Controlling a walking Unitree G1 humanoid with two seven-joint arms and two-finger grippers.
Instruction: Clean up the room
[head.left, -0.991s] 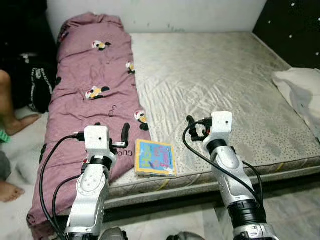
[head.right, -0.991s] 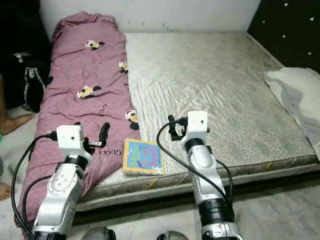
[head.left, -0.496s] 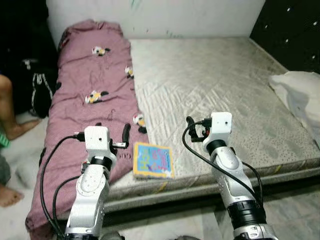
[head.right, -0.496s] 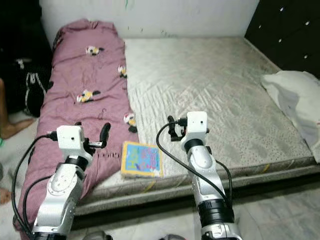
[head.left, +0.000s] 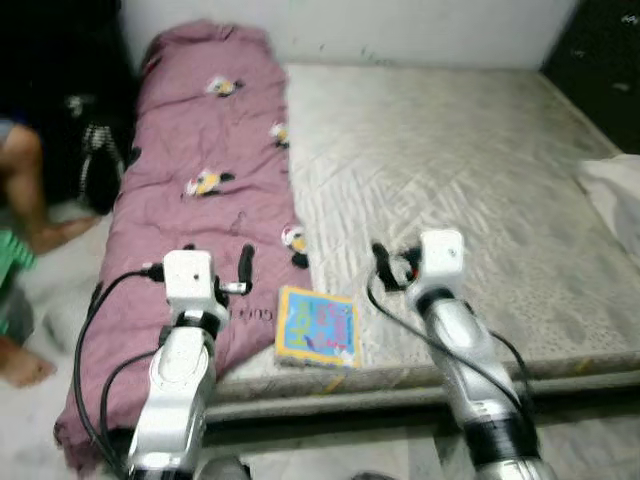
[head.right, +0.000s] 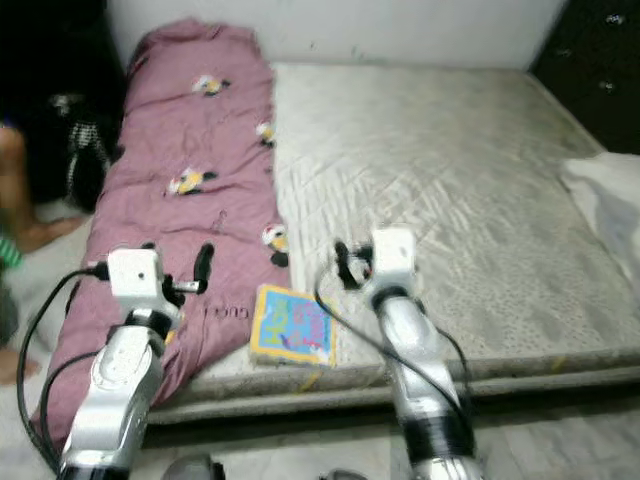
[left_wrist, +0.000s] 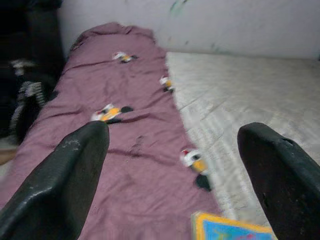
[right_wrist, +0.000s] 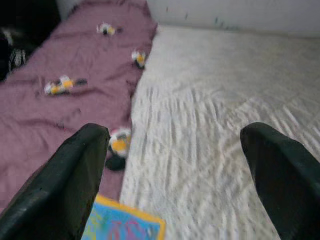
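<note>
Wide bare mattress in pale grey quilted fabric, set against a white wall. Along its left side, a long mauve-pink quilt printed with small cartoon figures, spilling over the edge toward the floor. Near the front edge, just beside the quilt, a flat square picture book with a blue-and-yellow cover. At the far right edge, crumpled white cloth.

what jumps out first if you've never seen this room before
Probably the long mauve quilt printed with small cartoon figures, lying down the left side of the bare grey-white quilted mattress. Next, the bright blue and yellow picture book lying flat at the mattress's near edge, between the left gripper and the right gripper, both raised and open. A person's bare leg shows at the far left.
</note>
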